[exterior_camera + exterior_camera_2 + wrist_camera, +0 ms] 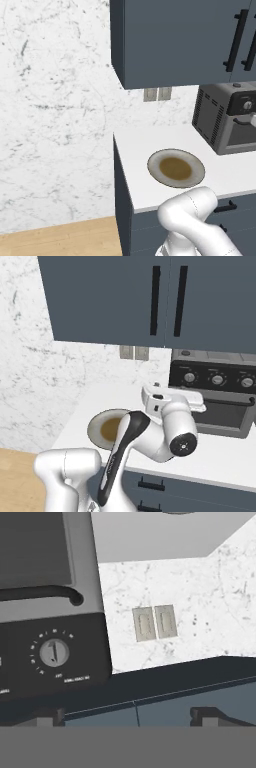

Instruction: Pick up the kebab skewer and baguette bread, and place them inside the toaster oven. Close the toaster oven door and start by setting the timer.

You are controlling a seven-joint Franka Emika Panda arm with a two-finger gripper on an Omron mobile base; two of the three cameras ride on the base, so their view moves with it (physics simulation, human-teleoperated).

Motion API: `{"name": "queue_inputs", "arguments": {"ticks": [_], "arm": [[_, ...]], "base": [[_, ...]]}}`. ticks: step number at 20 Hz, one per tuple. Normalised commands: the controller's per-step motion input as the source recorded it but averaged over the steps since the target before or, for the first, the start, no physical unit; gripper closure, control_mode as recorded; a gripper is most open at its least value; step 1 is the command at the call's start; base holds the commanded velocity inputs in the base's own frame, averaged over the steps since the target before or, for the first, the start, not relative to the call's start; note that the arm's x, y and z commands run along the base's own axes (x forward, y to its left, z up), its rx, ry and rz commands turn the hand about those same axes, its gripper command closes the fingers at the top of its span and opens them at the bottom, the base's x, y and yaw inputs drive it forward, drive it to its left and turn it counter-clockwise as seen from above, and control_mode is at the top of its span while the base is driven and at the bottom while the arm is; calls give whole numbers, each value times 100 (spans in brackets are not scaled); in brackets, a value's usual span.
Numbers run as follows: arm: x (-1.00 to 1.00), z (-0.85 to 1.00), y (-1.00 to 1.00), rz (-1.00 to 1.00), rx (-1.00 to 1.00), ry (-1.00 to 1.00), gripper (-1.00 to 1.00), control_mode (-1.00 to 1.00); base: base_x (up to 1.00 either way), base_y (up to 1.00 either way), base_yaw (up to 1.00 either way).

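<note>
1. Kitchen corner: marble backsplash [55,100], dark upper cabinets [150,301], white counter [150,140] carrying everything below.
2. The toaster oven [215,401] is seen at the back of the counter, under the cabinets. Its door [220,413] appears shut, bar handle [40,594] across the front, so loading and closing are judged done. Contents cannot be made out through the glass.
3. A plate [176,168] lies in front and to the left of the oven; no skewer or baguette is seen on it.
4. The gripper [127,719] is held in front of the oven's face, jaws wide apart, nothing gripped.
5. The timer [54,652] knob is not yet touched; turning it is judged to be what remains.
</note>
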Motion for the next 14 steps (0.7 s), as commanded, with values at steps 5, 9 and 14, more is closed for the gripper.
{"name": "queue_inputs", "arguments": {"ticks": [5,9,14], "arm": [[3,-21,-47,0,-13,-14,-100,-100],[7,-6,-34,0,-5,-18,-100,-100],[13,-26,-13,0,-11,-12,-100,-100]], "base": [[0,0,0],[0,0,0],[0,0,0]]}}
